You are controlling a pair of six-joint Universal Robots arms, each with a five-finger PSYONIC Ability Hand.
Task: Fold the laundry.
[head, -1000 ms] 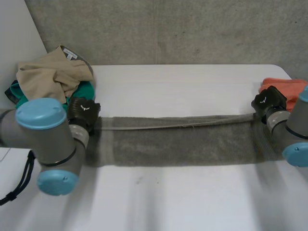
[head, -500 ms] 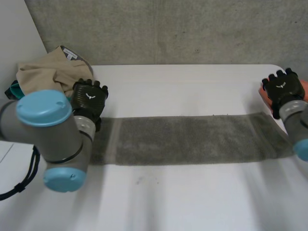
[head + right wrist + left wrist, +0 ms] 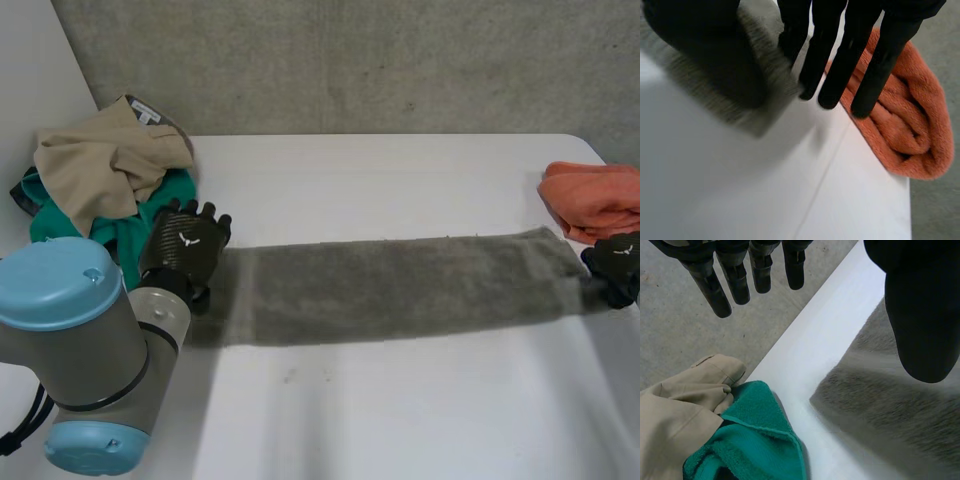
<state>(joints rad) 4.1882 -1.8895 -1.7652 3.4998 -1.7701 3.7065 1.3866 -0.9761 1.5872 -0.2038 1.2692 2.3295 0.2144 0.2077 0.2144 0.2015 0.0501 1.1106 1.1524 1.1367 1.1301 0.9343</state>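
Status, left to right:

- Far-left corner of the tabletop [image 3: 400,410]: beige cloth [image 3: 100,160] heaped on a green towel [image 3: 165,200], both crumpled. Not yet folded, so at least two items are pending.
- Left hand [image 3: 185,245]: sits at the left end of the grey towel [image 3: 400,285], just beside the heap. In the left wrist view its fingers [image 3: 710,285] are straight and spread with the thumb well apart, so it is open and holds nothing. The towel's end lies on the tabletop under the thumb side.
- Grey towel: a long narrow strip, flat, spanning the tabletop between the two hands. It looks like a lengthwise fold is in, though layers can't be confirmed. It is too long as it lies, so my read is that the end-to-end folds are left.
- Right hand [image 3: 618,265]: at the towel's right end. In the right wrist view its fingers [image 3: 832,65] are straight and point past the towel's corner, with the thumb over the cloth. Mostly closed, gripping the towel's end.
- Orange towel [image 3: 595,200]: a compact bundle at the right edge, just beyond the right hand. Looks finished.

Estimate: one item done, one mid-fold, two untouched. Under halfway.
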